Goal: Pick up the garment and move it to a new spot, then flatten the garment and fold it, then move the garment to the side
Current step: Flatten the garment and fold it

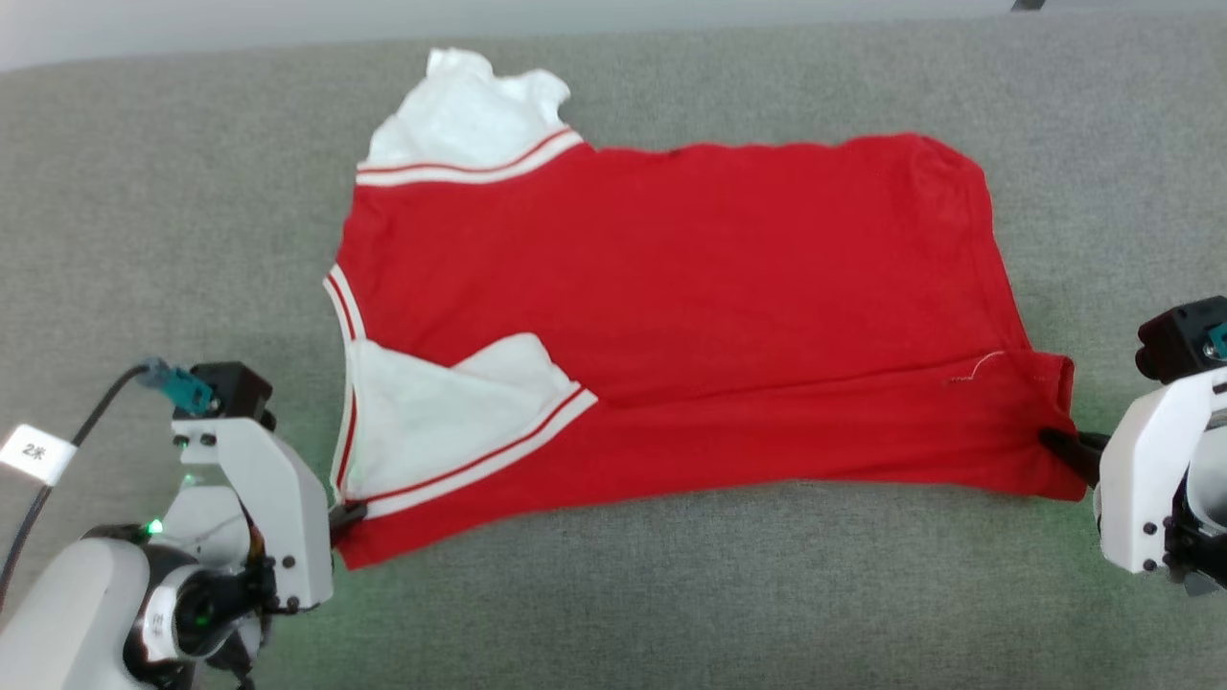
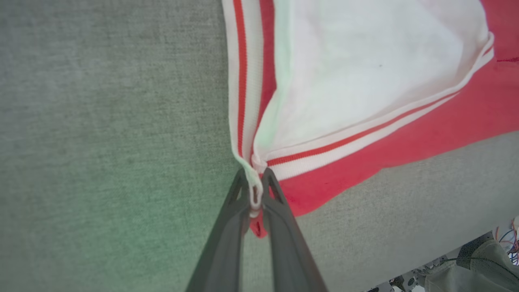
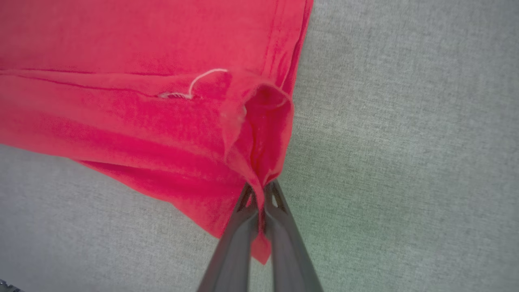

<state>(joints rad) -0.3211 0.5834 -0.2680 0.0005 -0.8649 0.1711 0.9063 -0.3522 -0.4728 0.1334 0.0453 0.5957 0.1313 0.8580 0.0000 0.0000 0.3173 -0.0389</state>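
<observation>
The garment [image 1: 671, 316], a red T-shirt with white sleeves and red-and-white striped trim, lies spread on the grey surface [image 1: 144, 211], back side up, its near edge folded over. My left gripper [image 1: 347, 513] is shut on the garment's near-left corner by the sleeve trim; the left wrist view shows the striped trim [image 2: 253, 190] pinched between the dark fingers [image 2: 227, 239]. My right gripper [image 1: 1066, 446] is shut on the near-right hem corner, and the right wrist view shows red cloth [image 3: 259, 162] bunched between its fingers [image 3: 284, 243]. The print is hidden underneath.
The grey fabric surface [image 3: 405, 121] stretches on all sides of the garment. A pale strip [image 1: 192, 24] runs beyond its far edge. In the left wrist view, cables and clutter [image 2: 478, 259] lie past the surface's edge at the lower right.
</observation>
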